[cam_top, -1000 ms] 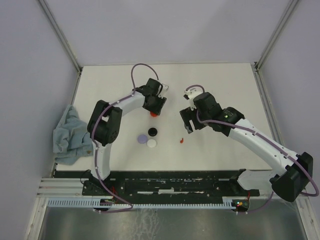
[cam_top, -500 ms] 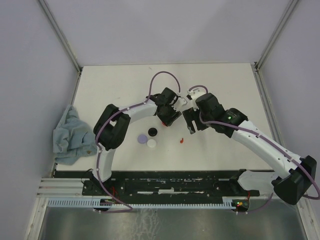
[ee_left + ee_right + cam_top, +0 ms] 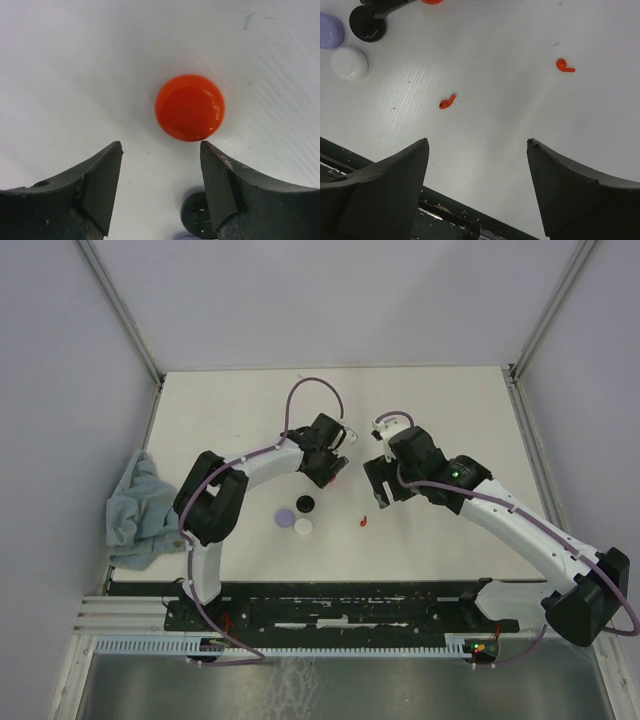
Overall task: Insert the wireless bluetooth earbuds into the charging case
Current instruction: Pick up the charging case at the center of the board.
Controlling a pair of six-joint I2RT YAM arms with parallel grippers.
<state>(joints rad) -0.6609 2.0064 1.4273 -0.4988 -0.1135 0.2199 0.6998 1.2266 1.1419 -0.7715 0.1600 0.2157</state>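
Note:
In the left wrist view a glossy red round charging case [image 3: 189, 107] lies lid-shut on the white table, just ahead of my left gripper [image 3: 161, 146]. That gripper is open with nothing between its fingers. Two small red stemmed earbuds [image 3: 447, 102] [image 3: 565, 66] lie loose on the table below my right gripper [image 3: 477, 142], which hangs wide open and empty above them. From above, one red earbud [image 3: 363, 522] shows just below the right gripper [image 3: 378, 492]. The left gripper [image 3: 330, 472] is close to its left.
Three more round cases sit together to the left: black [image 3: 305, 504], lavender [image 3: 285, 517] and white [image 3: 303, 527]. The black one [image 3: 200, 215] lies partly behind my left gripper's right finger. A blue-grey cloth [image 3: 140, 510] hangs over the table's left edge. A black rail [image 3: 330, 605] lines the near edge.
My left arm swung right toward the right gripper, then eased back a little, and its jaws spread apart. The right arm has hardly moved.

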